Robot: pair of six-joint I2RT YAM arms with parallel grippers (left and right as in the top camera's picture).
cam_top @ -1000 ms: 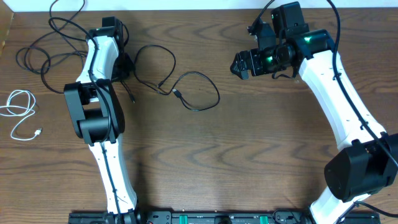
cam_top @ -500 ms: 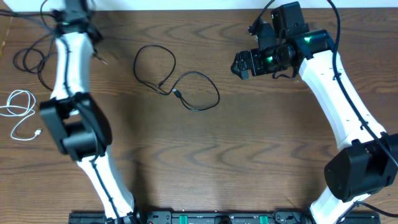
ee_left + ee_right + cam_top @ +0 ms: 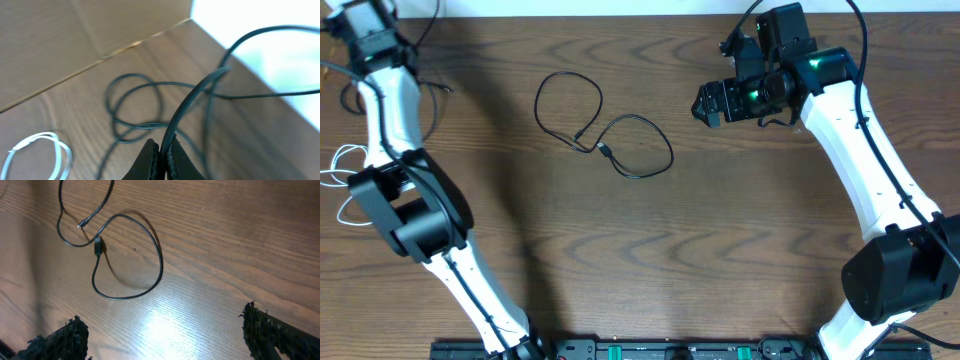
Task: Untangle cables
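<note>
Black cable (image 3: 190, 98) carried farther left, left pincer (image 3: 161, 151) clamped

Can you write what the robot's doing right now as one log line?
left gripper: shut on black cable | right gripper: open, empty | second black cable: looped loose mid-table | white cable: by left edge

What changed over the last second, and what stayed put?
The left gripper, shut on a black cable, swung from beside the looped cable out to the far left, dragging its cable along. The looped cable, white cable and open right gripper stayed put.
</note>
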